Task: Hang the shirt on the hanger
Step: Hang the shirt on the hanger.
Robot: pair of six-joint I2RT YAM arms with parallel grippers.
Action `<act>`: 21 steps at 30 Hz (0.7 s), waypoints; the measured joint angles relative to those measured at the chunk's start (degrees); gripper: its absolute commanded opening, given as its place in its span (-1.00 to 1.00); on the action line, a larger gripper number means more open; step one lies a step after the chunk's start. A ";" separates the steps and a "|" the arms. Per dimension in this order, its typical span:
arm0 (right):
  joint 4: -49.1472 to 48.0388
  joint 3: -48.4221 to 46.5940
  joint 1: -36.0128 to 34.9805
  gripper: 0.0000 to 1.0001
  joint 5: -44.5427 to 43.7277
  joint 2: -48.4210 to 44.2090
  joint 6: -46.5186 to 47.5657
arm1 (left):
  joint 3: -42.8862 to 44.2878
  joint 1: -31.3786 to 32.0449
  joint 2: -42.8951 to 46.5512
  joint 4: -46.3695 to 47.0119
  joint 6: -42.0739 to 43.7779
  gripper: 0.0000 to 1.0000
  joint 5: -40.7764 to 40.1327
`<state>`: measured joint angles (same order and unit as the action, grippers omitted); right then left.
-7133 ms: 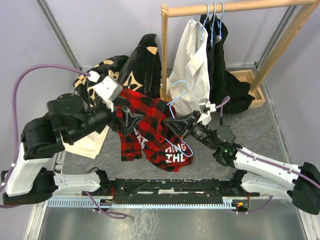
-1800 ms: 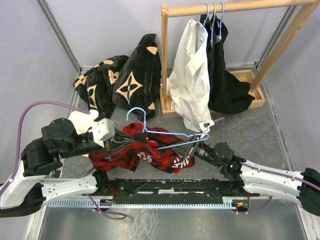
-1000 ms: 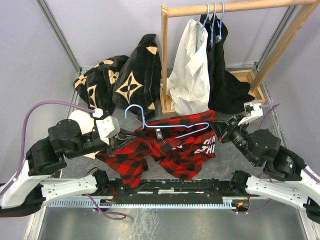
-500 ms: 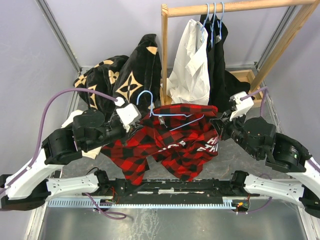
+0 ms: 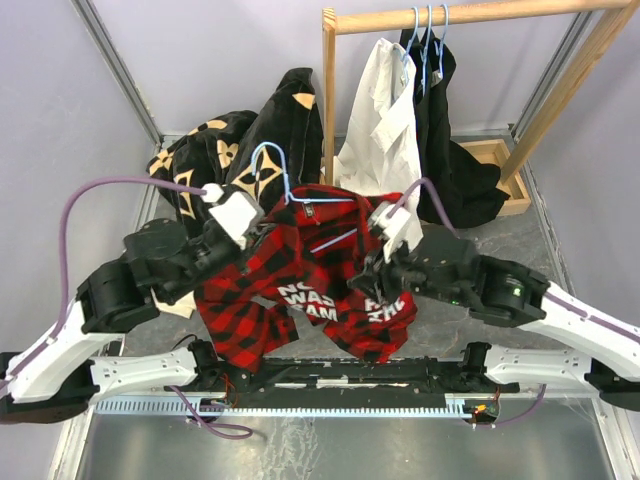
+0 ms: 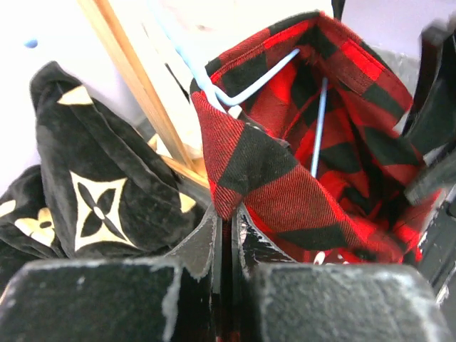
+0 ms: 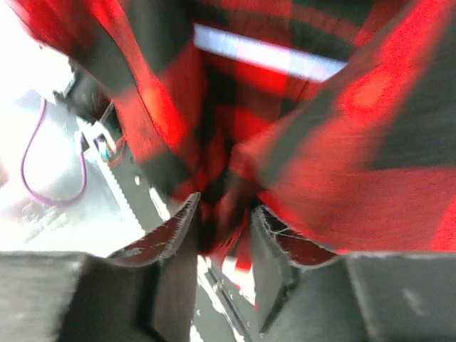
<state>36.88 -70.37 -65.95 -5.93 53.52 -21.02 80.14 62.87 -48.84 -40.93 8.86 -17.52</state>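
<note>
Left fingers: pressed almost together, with a corner of the shirt pinched in the narrow slit between them. Right fingers: partly apart, with blurred red-and-black cloth filling the gap; we cannot tell whether they grip it.

We see the shirt held up off the grey worktop between the two arms. It is draped over the light-blue wire hanger, and its white lettering faces the top camera. The hanger's hook sticks out above the collar at the shirt's upper left, and in the left wrist view its wire runs inside the cloth.

Left arm: it rises from the near left edge, bends at the elbow and reaches right and away to the shirt's shoulder. Right arm: it comes in from the near right edge and stretches left, its fingertips at the shirt's right side.

Counts:
- one plaid shirt;
- one hanger in it;
- three more blue hooks on the wooden rail;
- one white shirt and one dark garment hanging from that rail;
- black flower-patterned fabric heaped behind the left arm.
</note>
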 measured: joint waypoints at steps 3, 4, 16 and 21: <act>2.36 2.08 -2.40 0.67 -0.15 0.90 0.74 | -2.10 0.00 3.85 2.64 0.90 -0.95 -0.98; 3.69 2.58 -2.71 0.76 -0.81 0.11 1.25 | -3.08 0.00 5.27 3.39 1.01 -0.95 -1.49; 10.78 -8.39 -2.73 0.59 -16.50 -10.71 4.55 | -7.45 0.00 11.80 4.37 1.07 -0.95 -3.06; 9.05 -12.09 -2.73 0.72 -16.87 -2.12 6.64 | -7.45 0.00 10.29 4.22 1.05 -0.95 -2.97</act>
<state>45.93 -82.46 -68.69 -22.81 51.40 -14.37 72.69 62.87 -38.54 -36.71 9.91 -20.49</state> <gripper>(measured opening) 0.811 0.063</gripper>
